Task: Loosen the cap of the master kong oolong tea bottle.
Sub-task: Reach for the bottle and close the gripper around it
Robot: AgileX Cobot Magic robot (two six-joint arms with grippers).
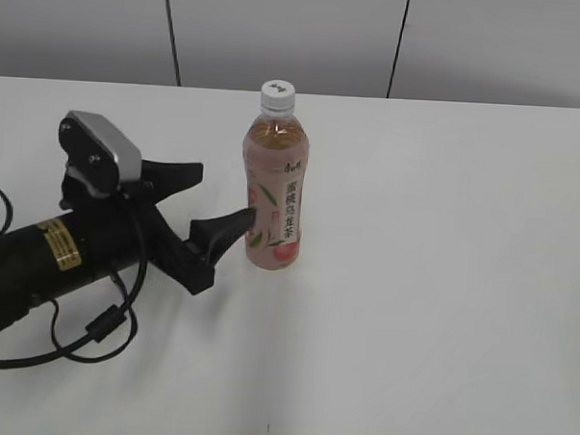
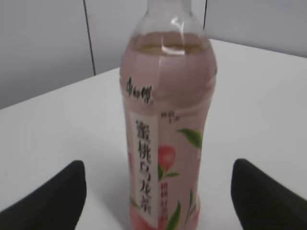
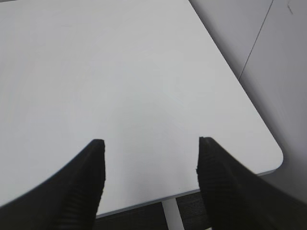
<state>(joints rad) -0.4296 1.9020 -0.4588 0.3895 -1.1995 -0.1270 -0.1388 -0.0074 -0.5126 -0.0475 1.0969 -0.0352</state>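
The bottle [image 1: 274,188] stands upright at centre frame on the bench [image 1: 441,282], its cap [image 1: 277,97] on top. My left tool [image 1: 221,200] sits spread just left of it, one finger near the label. My right tool [image 3: 149,163] hangs spread over bare bench.

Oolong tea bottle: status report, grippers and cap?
Left gripper open, level with the bottle, not gripping. Right gripper open over bare table, empty. Cap on, untouched. Nothing in the way.
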